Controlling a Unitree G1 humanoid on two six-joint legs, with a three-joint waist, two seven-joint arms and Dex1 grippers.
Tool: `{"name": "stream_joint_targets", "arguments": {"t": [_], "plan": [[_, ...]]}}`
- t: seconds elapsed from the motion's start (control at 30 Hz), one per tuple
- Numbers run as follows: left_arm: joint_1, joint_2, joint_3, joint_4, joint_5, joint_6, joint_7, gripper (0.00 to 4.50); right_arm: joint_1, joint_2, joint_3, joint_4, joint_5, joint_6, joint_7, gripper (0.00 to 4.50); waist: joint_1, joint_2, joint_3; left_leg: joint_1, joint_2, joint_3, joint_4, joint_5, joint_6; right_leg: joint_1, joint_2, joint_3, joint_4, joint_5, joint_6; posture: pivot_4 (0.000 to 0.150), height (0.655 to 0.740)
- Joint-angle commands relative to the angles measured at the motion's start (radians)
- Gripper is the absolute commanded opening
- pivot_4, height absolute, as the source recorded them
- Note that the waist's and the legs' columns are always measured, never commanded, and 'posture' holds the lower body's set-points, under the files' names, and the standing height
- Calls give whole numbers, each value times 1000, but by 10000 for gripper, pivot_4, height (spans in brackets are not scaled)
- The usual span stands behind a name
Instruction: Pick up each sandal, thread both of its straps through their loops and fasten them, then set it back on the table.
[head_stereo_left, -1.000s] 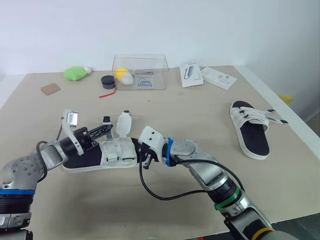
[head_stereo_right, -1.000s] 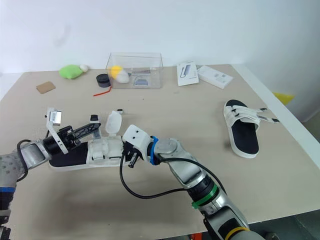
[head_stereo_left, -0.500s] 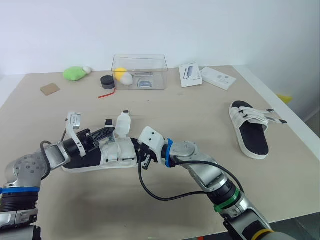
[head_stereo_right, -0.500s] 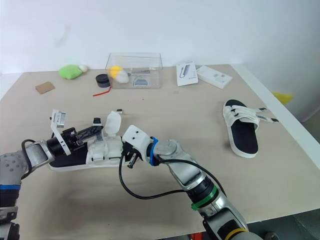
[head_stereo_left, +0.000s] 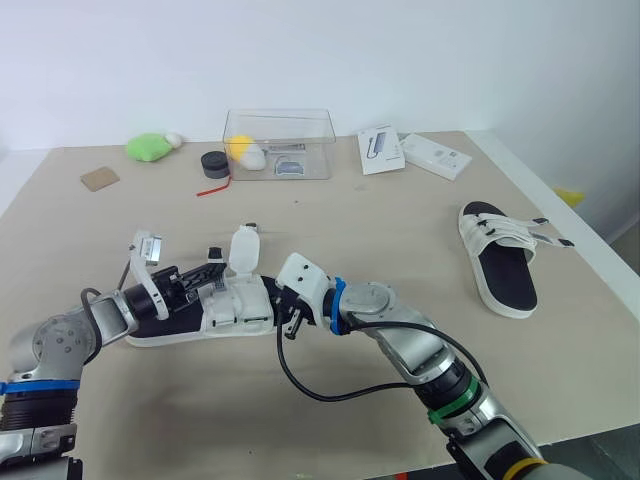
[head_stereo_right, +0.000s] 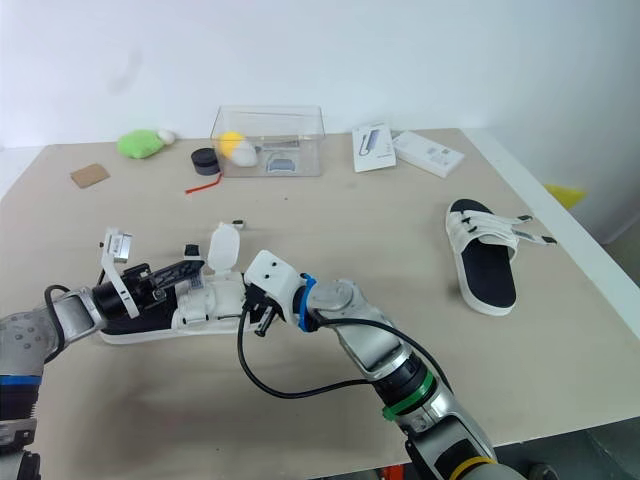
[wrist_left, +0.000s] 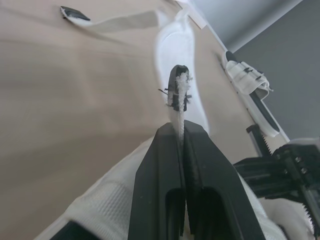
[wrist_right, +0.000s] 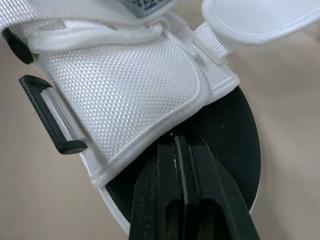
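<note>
A white sandal with a black footbed (head_stereo_left: 235, 305) lies on the table at the front left. One of its strap flaps stands up (head_stereo_left: 243, 248). My left gripper (head_stereo_left: 203, 274) is over the sandal's left part, shut on a thin white strap end with a black tip (wrist_left: 178, 92). My right gripper (head_stereo_left: 290, 320) is at the sandal's right end, its fingers (wrist_right: 165, 165) shut with the tips at the edge of the white mesh upper (wrist_right: 130, 95), over the footbed. A black loop (wrist_right: 47, 117) shows beside the upper. The second sandal (head_stereo_left: 503, 257) lies at the far right.
At the back stand a clear box (head_stereo_left: 279, 143) holding a yellow object, a black roll (head_stereo_left: 215, 163), a green plush (head_stereo_left: 149, 147) and a cork square (head_stereo_left: 100, 178). Two white packages (head_stereo_left: 381, 149) (head_stereo_left: 437, 156) lie at the back right. The table's right edge (head_stereo_left: 590, 260) runs close to the second sandal.
My left gripper has dropped a little lower toward the sandal, keeping the strap end in it. The right arm and the second sandal have not moved.
</note>
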Motion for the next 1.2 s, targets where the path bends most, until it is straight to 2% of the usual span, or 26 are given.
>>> {"name": "stream_joint_targets", "arguments": {"t": [0.03,0.17,0.23,0.27,0.3,0.4,0.43,0.47,0.57,0.63,0.87,1.07,1.2], "plan": [[16,1,8,18,74,-36,-26,1120,30,-11,32,51,-7,43,-4,0,0,0,0,0,0,0,0,0,0,0,0,0,0,0,0,1500,7400],[20,-4,-3,21,120,-55,-48,1120,31,-11,31,51,-7,41,-6,0,0,0,0,0,0,0,0,0,0,0,0,0,0,0,0,1500,7400],[22,-2,-9,21,143,-65,-70,6462,30,-10,31,51,-7,41,-6,0,-1,0,0,0,0,0,0,0,0,0,0,0,0,0,0,1500,7400],[24,-2,-11,21,154,-71,-78,7098,30,-10,30,51,-7,41,-7,0,-1,0,0,0,0,0,0,0,0,0,0,0,0,0,0,1500,7400],[25,-1,-12,21,159,-73,-88,12942,29,-10,30,52,-6,41,-7,0,-1,0,0,0,0,0,0,0,0,0,0,0,0,0,0,1500,7400],[23,-5,-4,30,178,-87,-100,21333,28,-10,29,54,-6,38,-6,0,-1,0,0,0,0,0,0,0,0,0,0,0,0,0,0,1500,7400],[22,-2,-8,32,190,-98,-109,26712,27,-11,30,55,-6,35,-6,0,-1,0,0,0,0,0,0,0,0,0,0,0,0,0,0,1500,7400],[22,1,-14,34,202,-112,-118,27995,27,-11,30,57,-6,33,-5,0,-1,0,0,1,0,0,0,0,0,0,0,0,0,0,0,1500,7400],[19,4,-23,43,245,-163,-132,38829,25,-12,31,59,-6,28,-5,0,-1,0,0,1,0,0,0,0,0,0,0,0,0,0,0,1500,7400],[14,18,-41,53,297,-218,-165,44233,24,-12,32,60,-7,26,-4,0,0,1,0,1,0,0,0,0,0,0,-1,0,0,0,0,1500,7400],[-5,87,-165,179,556,-484,-257,44233,21,-13,34,62,-6,23,-4,0,0,4,-2,1,-5,-11,-1,1,1,0,0,-2,0,1,-2,1500,7400],[-52,65,-154,238,593,-534,-276,44233,19,-10,32,68,-9,18,-4,0,0,6,-2,1,-7,-11,-1,1,1,1,-2,-2,0,0,-1,1500,7400],[-48,72,-203,260,676,-609,-311,44233,14,-8,32,76,-11,12,-2,0,0,6,-3,1,-6,-12,-1,1,1,1,-2,-2,0,0,-1,1500,7400]]}}
